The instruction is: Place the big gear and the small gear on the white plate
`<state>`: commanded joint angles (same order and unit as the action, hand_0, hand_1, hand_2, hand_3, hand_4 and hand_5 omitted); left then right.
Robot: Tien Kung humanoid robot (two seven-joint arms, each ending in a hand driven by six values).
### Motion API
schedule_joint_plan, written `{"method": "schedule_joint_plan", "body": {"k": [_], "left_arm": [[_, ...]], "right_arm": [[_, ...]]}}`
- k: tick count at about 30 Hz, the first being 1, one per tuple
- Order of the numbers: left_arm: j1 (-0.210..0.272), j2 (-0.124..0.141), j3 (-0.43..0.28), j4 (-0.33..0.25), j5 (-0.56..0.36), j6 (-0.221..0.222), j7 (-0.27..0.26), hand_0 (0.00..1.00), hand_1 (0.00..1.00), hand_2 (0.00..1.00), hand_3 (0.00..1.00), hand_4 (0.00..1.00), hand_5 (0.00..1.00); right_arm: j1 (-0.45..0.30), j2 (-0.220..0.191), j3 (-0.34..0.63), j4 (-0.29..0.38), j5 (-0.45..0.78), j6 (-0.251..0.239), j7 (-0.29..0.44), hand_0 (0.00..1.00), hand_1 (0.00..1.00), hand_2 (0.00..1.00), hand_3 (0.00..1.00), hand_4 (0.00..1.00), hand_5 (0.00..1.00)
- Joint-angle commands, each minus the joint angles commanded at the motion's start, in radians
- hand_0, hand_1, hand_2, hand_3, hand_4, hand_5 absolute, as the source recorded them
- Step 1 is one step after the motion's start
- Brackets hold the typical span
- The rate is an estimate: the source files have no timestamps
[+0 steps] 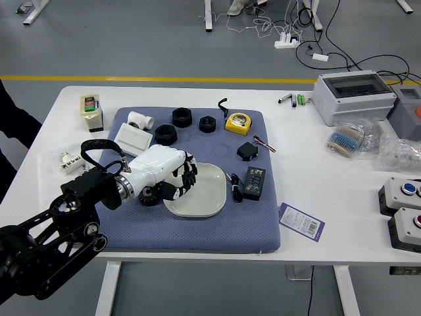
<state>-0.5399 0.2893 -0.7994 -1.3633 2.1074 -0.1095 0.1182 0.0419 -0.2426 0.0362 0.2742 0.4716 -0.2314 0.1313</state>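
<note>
Above the surface (pixel 342 224), had the left robot hand (pixel 161 171) over the left of the white plate (pixel 209 192), grip impossible to tell, one black gear (pixel 149 197) partly hidden beside that plate; needed lowering well inside the rim before any release.
</note>
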Motion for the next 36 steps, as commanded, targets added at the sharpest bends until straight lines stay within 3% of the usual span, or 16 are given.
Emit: {"method": "schedule_joint_plan", "body": {"k": [2, 4, 5, 10, 11, 15, 20, 22, 23, 28, 29, 31, 36], "left_arm": [[-0.009, -0.004, 0.004, 0.002, -0.014, -0.063, 0.065, 0.439, 0.613, 0.688, 0.681, 0.897, 0.266], [-0.012, -0.005, 0.005, 0.003, -0.026, -0.082, 0.088, 0.439, 0.613, 0.688, 0.681, 0.897, 0.266], [-0.012, -0.005, 0.005, 0.003, -0.027, -0.082, 0.089, 0.555, 0.715, 0.897, 0.893, 0.998, 0.497], [-0.016, -0.017, -0.006, 0.008, -0.036, -0.052, 0.08, 0.555, 0.715, 0.897, 0.893, 0.998, 0.497], [-0.015, -0.018, -0.008, 0.008, -0.037, -0.048, 0.078, 0.588, 0.736, 0.978, 0.945, 0.998, 0.512], [-0.005, -0.02, -0.029, -0.005, -0.035, -0.031, 0.071, 0.588, 0.736, 0.978, 0.945, 0.998, 0.512], [0.018, -0.012, -0.092, -0.035, -0.024, -0.053, 0.066, 0.6, 0.736, 0.984, 0.94, 0.998, 0.543], [0.029, 0.009, -0.13, -0.051, -0.008, -0.087, 0.065, 0.6, 0.736, 0.984, 0.94, 0.998, 0.543], [0.033, 0.017, -0.142, -0.056, -0.003, -0.1, 0.066, 0.603, 0.738, 0.91, 0.893, 0.998, 0.357], [0.036, 0.088, -0.146, -0.072, 0.04, -0.193, 0.046, 0.603, 0.738, 0.91, 0.893, 0.998, 0.357], [0.035, 0.095, -0.144, -0.072, 0.043, -0.202, 0.044, 0.605, 0.738, 0.858, 0.856, 0.998, 0.23], [0.037, 0.117, -0.139, -0.074, 0.051, -0.228, 0.038, 0.605, 0.738, 0.858, 0.856, 0.998, 0.23], [0.056, 0.117, -0.138, -0.061, 0.046, -0.234, 0.028, 0.602, 0.726, 0.834, 0.843, 0.998, 0.2]], "right_arm": [[0.002, 0.0, 0.001, 0.0, 0.0, 0.0, 0.001, 0.607, 0.626, 0.724, 0.538, 0.726, 0.699], [0.004, -0.001, 0.003, 0.0, 0.0, 0.0, 0.001, 0.607, 0.626, 0.724, 0.538, 0.726, 0.699], [0.004, -0.001, 0.003, 0.0, 0.0, 0.0, 0.001, 0.606, 0.626, 0.724, 0.539, 0.726, 0.698], [0.008, -0.001, 0.0, 0.0, 0.0, 0.0, 0.0, 0.606, 0.626, 0.724, 0.539, 0.726, 0.698], [0.008, -0.001, -0.001, 0.0, 0.0, 0.0, 0.0, 0.605, 0.626, 0.724, 0.538, 0.727, 0.7], [0.006, -0.001, -0.004, 0.0, 0.002, 0.0, 0.0, 0.605, 0.626, 0.724, 0.538, 0.727, 0.7], [0.0, 0.0, -0.007, 0.0, 0.003, 0.0, -0.001, 0.607, 0.626, 0.724, 0.538, 0.728, 0.701], [-0.003, 0.001, -0.009, 0.0, 0.003, 0.0, -0.001, 0.607, 0.626, 0.724, 0.538, 0.728, 0.701], [-0.004, 0.001, -0.009, 0.0, 0.004, 0.0, -0.001, 0.605, 0.625, 0.724, 0.539, 0.728, 0.699], [-0.011, 0.003, -0.009, -0.001, 0.006, -0.001, 0.0, 0.605, 0.625, 0.724, 0.539, 0.728, 0.699], [-0.011, 0.003, -0.009, -0.001, 0.007, -0.001, 0.0, 0.606, 0.626, 0.725, 0.539, 0.728, 0.698], [-0.013, 0.004, -0.011, -0.001, 0.007, -0.001, 0.0, 0.606, 0.626, 0.725, 0.539, 0.728, 0.698], [-0.017, 0.005, -0.016, -0.002, 0.01, -0.002, 0.0, 0.606, 0.627, 0.725, 0.539, 0.728, 0.699]]}}
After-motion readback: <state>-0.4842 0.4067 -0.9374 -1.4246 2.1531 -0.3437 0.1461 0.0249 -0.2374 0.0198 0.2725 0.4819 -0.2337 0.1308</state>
